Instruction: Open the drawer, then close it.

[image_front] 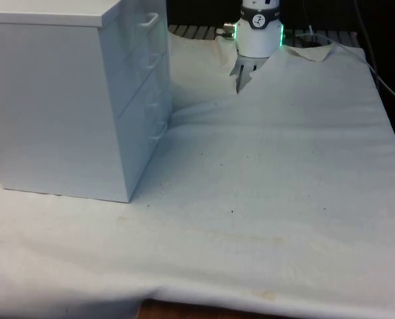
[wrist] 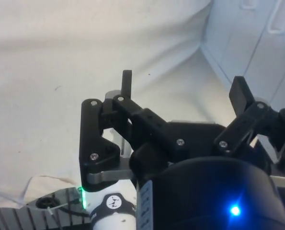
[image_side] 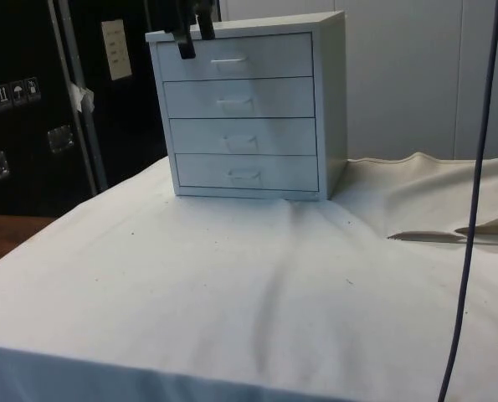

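A white chest of drawers (image_front: 71, 100) stands at the front view's left, its four drawer fronts turned towards the front view's right. In the side view (image_side: 249, 109) all the drawers sit flush and shut, each with a small white handle; the top handle (image_side: 229, 61) is level with my fingers. My gripper (image_front: 239, 78) hangs above the cloth, out of the front view, well apart from the drawer fronts. It is open (wrist: 183, 88) with nothing between its black fingers (wrist: 127, 84). From the side the gripper (image_side: 195, 35) overlaps the chest's upper left corner.
The white cloth (image_front: 263, 186) has folds near the chest's base and a raised ridge at the far right (image_front: 316, 53). A dark cable (image_side: 473, 209) hangs down in the side view's right. A slit in the cloth (image_side: 437, 238) lies beside it.
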